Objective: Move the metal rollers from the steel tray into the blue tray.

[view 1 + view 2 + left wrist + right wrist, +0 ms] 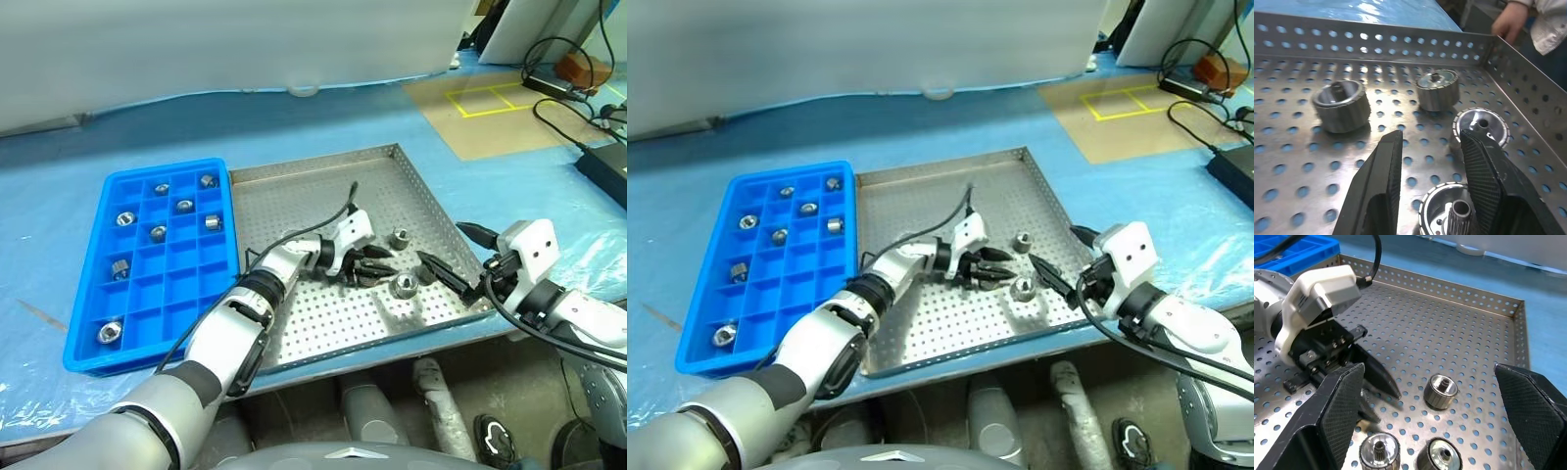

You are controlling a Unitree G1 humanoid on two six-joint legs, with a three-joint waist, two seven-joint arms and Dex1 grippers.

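A: Left gripper (370, 266), centre frame in the steel tray (294, 191), has its fingers part shut near a metal roller (1447, 215), holding nothing.

B: Grip a roller, lift straight, then cross to the blue tray (93, 348), left. Right gripper (453, 257) gapes empty.

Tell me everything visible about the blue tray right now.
The bright blue rectangular plastic tray is divided into a grid of small square compartments. It lies flat on the blue-covered table, alongside the perforated steel tray. Eight silvery metal rollers sit in separate compartments; the others are empty. Neither gripper touches it.
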